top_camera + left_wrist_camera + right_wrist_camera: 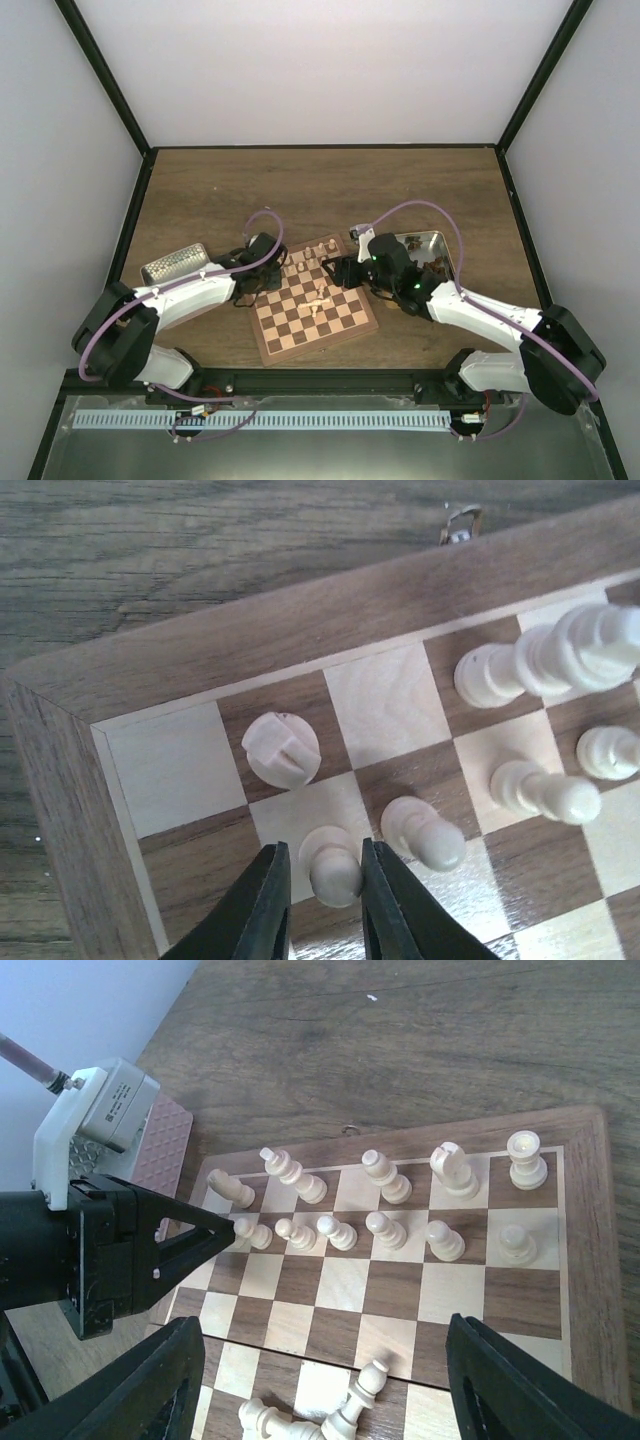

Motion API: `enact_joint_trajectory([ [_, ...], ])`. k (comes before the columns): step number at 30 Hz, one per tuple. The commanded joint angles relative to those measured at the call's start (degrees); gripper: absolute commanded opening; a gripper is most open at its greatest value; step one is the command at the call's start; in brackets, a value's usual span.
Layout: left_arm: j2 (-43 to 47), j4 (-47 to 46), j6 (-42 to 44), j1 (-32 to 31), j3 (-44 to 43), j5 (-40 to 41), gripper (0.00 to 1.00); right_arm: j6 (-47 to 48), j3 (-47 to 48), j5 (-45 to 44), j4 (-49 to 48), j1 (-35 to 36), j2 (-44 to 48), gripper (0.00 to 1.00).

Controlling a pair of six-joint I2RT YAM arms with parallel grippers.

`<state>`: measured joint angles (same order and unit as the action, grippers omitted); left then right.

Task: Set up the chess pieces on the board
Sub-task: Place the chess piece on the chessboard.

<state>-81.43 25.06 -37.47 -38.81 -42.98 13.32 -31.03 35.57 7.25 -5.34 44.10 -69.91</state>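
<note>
The board (345,322) lies between the arms, also seen in the right wrist view (590,1260). Cream pieces stand in two rows along its far edge (385,1175). My left gripper (322,880) straddles a standing cream pawn (333,865) near the board's left corner, beside a knight (282,750). The right finger touches the pawn and the left finger shows a small gap. My right gripper (330,1390) is wide open and empty above mid-board. Several cream pieces (345,1418) lie toppled below it. The left gripper (225,1235) also shows there.
A silver tin (175,262) sits left of the board. A second tin (425,250) holding dark pieces sits to the right, partly behind the right arm. Another pawn (425,835) stands close to the right of my left fingers.
</note>
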Motion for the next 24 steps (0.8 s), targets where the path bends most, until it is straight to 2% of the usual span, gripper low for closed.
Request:
enact_joint_trajectory([
  [1, 0.0, 2.6, 0.0, -0.4, 0.0, 0.4, 0.23, -0.7, -0.4, -0.1, -0.3, 0.2, 1.1, 0.68],
  [10, 0.8, 3.5, 0.6, -0.4, -0.1, 0.7, 0.26, -1.0, -0.3, 0.5, -0.2, 0.2, 0.8, 0.69],
  [16, 5.2, 4.4, 0.3, -0.3, 0.5, -2.5, 0.44, -2.2, -0.1, 1.1, 1.9, 0.2, 1.4, 0.69],
  [21, 10.4, 4.9, 0.4, -0.3, 2.1, -5.0, 0.48, -3.9, 0.5, 3.3, 5.2, 0.2, 1.0, 0.68],
  [24, 13.8, 3.2, 1.9, -0.4, 3.3, -9.2, 0.48, -5.6, 1.5, 3.9, 8.3, 0.6, 0.3, 0.64],
])
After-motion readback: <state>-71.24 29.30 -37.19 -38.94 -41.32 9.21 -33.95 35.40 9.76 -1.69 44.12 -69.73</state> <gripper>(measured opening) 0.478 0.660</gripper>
